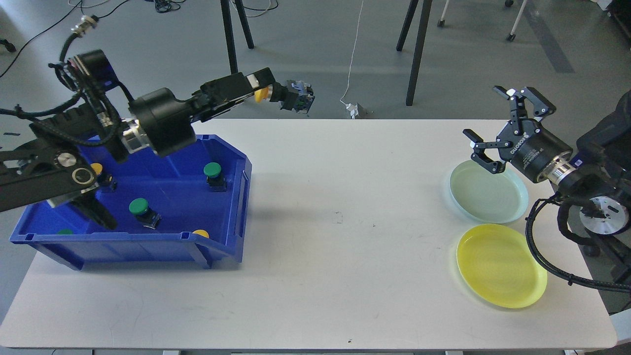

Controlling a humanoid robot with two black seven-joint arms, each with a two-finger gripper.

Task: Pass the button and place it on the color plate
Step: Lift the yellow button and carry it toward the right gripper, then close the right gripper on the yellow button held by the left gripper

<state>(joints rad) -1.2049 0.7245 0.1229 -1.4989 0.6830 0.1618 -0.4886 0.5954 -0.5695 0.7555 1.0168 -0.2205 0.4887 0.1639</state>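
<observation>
On the left side of the white counter (pixel 315 276) sits a blue bin (pixel 231 231) with its near wall cut low. Inside it lie several push buttons: a green button (pixel 212 170) near the far right corner, a second green button (pixel 139 206) nearer the middle, a yellow button (pixel 200 233) against the near wall, and another yellow one (pixel 96 168) at the left, partly hidden by the arm. A sliver of green shows at the near left corner.

Above the bin's far edge, the left claw (pixel 266 88) is clenched on a yellow-capped button (pixel 283 96), held in the air with its cap toward the claw and its dark body sticking out to the right, over the counter's far edge.

At the right end of the counter lie two plates, just beside each other: a pale green plate (pixel 488 195) farther away and a yellow plate (pixel 500 266) nearer. Both hold nothing.

Over the far left rim of the pale green plate hangs the right claw (pixel 493 130), its fingers spread wide and grasping nothing. White lettering runs along its black body, reading as "ROBOTIQ", though it is small and upside down.
</observation>
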